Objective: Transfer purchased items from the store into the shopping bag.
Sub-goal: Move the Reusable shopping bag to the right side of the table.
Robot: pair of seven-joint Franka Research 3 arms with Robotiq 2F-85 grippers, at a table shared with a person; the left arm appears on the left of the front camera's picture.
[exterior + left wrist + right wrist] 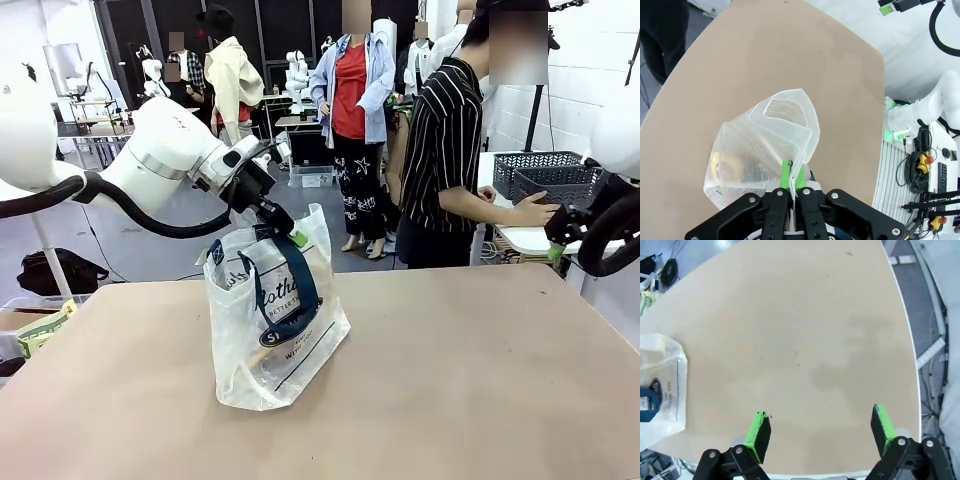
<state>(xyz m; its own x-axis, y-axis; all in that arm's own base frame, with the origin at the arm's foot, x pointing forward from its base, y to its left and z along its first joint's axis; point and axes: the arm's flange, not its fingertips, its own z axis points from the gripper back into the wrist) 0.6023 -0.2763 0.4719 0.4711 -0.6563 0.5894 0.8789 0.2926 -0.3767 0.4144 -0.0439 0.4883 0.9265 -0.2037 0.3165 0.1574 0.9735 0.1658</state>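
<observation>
The crinkled, translucent plastic shopping bag (277, 320) with navy strap handles is stood upright on the smooth tan surface (450, 380), left of centre. Its thin top edge is pinched between the green pads of the left pincer (793, 181), which is fully closed on it. The right pincer (820, 432) is held wide apart, with nothing gripped, above the bare right side. Dark lattice baskets (548, 176) are seen on a far-right table beside a person's hand (533, 211).

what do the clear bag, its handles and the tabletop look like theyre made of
Clear translucent shopping bag: thin glossy plastic film, judging by creases and see-through walls. Navy blue strap handles: probably woven fabric webbing, matte. Tan table: smooth matte board, possibly laminate or wood; hard to tell.
</observation>
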